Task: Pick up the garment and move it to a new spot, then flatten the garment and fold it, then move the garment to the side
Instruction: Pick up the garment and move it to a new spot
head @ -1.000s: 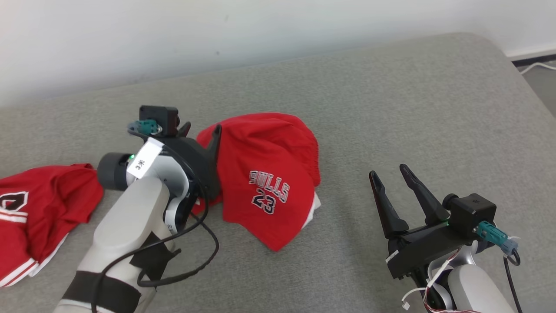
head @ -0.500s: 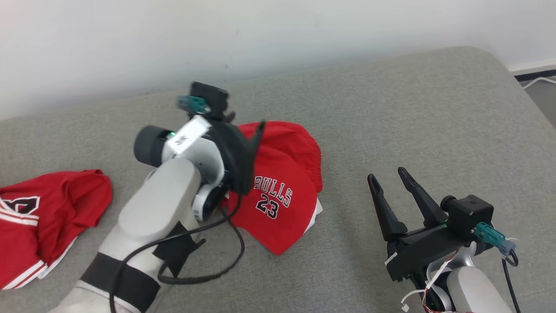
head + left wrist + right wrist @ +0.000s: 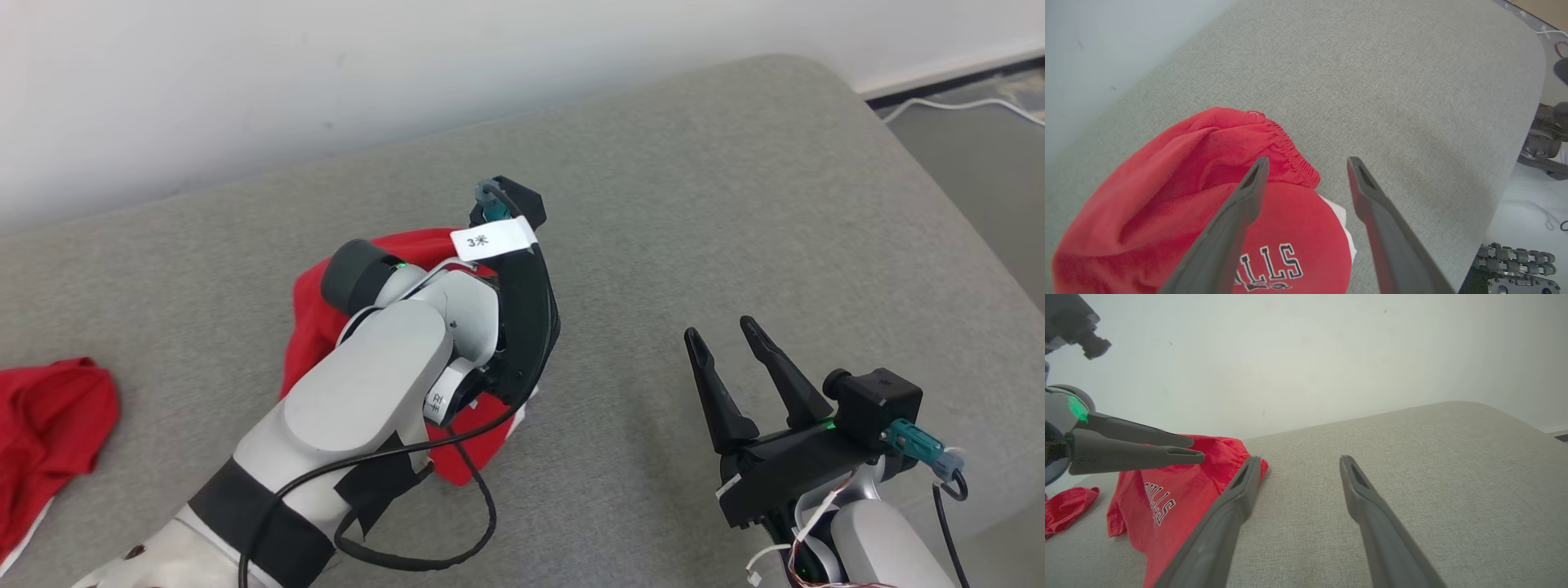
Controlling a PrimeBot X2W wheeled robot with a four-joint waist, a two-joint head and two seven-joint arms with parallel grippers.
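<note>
Red garment (image 3: pixel 1167 192), crumpled, BULLS lettering, gathered elastic waistband showing, lying on grey cushion (image 3: pixel 1412 81)

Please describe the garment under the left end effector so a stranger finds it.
On the grey cushion, look beneath the left end effector. This red garment shows BULLS lettering and an elastic waistband; the other red garment lies far left.

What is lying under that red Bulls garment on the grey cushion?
A bit of white cloth peeks out beneath the red garment; whether it's lining or another piece is hidden.
</note>
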